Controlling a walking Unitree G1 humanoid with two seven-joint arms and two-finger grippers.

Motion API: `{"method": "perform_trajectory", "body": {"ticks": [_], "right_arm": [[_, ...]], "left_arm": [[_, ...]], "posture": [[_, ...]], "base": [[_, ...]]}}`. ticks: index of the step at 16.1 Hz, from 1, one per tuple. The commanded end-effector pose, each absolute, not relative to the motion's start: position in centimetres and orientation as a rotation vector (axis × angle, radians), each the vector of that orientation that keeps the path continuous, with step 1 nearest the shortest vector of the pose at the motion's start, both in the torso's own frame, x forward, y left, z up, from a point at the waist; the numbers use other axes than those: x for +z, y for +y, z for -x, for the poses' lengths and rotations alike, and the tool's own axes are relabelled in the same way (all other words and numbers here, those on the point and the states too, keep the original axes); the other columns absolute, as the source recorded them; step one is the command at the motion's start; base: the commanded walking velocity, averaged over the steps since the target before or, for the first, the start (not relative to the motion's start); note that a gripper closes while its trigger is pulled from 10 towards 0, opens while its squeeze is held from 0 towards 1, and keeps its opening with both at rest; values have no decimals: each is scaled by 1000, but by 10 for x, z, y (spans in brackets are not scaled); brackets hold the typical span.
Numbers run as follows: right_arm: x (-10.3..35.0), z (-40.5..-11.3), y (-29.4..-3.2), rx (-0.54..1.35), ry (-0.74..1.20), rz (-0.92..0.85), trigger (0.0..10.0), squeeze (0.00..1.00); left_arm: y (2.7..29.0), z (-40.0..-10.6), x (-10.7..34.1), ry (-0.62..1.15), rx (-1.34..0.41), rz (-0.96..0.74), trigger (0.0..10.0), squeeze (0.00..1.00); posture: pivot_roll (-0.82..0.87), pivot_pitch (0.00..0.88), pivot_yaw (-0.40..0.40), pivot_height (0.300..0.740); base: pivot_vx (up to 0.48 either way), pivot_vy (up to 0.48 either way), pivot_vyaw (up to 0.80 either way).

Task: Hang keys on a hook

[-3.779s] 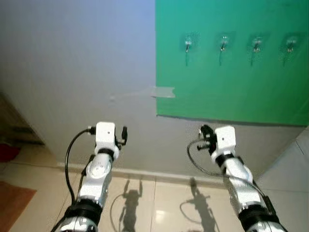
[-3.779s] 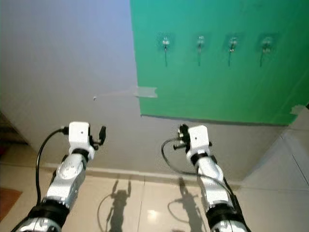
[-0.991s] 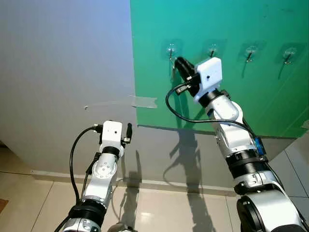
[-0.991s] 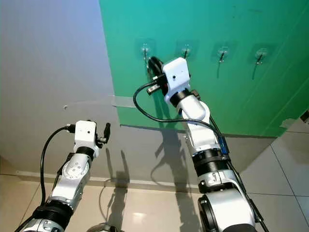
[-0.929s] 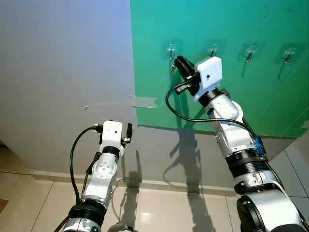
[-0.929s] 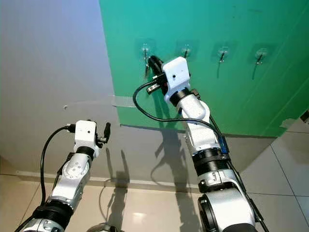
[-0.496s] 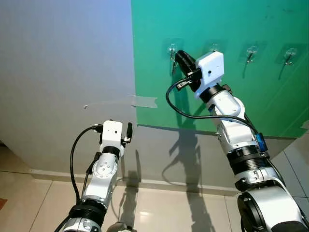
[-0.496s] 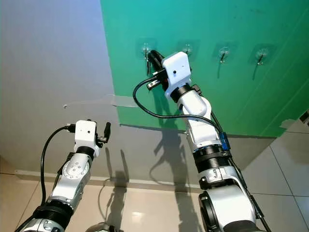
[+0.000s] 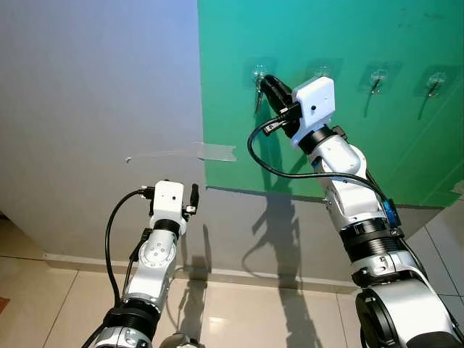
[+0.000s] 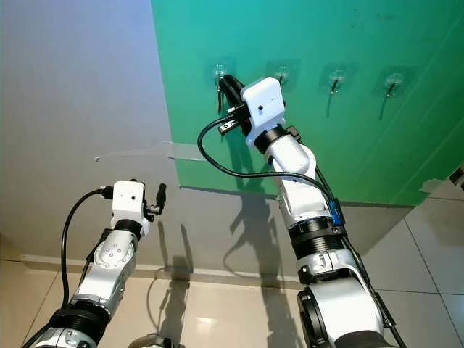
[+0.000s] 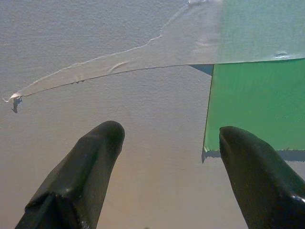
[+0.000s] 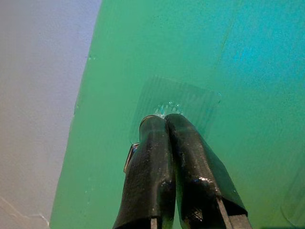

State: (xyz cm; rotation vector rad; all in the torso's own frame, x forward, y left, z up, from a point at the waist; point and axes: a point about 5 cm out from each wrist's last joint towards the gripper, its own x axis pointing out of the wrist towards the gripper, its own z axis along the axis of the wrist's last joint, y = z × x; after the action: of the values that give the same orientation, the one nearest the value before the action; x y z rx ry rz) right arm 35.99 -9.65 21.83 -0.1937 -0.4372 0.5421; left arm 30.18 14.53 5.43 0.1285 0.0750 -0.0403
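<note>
While the right gripper (image 9: 265, 82) is raised against the green board (image 9: 377, 145), the keys (image 9: 257, 101) are seen hanging just below and beside its fingertips, directly under the leftmost hook (image 9: 257, 73). In the right wrist view, the two black fingers (image 12: 157, 157) are pressed together with no gap between them, their tips set right at the clear hook plate (image 12: 174, 102). A small metal piece of the keys (image 12: 129, 157) is seen at the side of the fingers, touching them; whether it is pinched between the pads cannot be told. Three more hooks (image 9: 376, 75) are lined up along the board to the right. The left gripper (image 11: 164, 136) is held low, pointed at the grey wall (image 9: 94, 109), its fingers spread wide apart with nothing between them, near a strip of tape (image 11: 119, 64) at the board's corner.
</note>
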Motion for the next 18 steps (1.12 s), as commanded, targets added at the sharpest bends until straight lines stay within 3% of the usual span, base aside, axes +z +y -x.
{"method": "perform_trajectory", "body": {"ticks": [1,10,13,18], "right_arm": [[214,-361,-98,535,-416,170,0,0],[185,-370,-97,519,-294,161,0,0],[201,-366,-96,543,-398,188,0,0],[194,-359,-97,549,-411,210,0,0]], "left_arm": [[145,-304,55,72,-35,-123,10000,0],[151,-302,55,72,-15,-130,10000,0],[151,-302,55,72,-11,-131,10000,0],[151,-302,55,73,-14,-130,10000,0]], "posture": [[-32,0,-27,740],[-4,0,-37,740],[-7,0,-40,740],[-14,0,-35,740]], "base": [[0,0,0],[0,0,0],[0,0,0],[0,0,0]]}}
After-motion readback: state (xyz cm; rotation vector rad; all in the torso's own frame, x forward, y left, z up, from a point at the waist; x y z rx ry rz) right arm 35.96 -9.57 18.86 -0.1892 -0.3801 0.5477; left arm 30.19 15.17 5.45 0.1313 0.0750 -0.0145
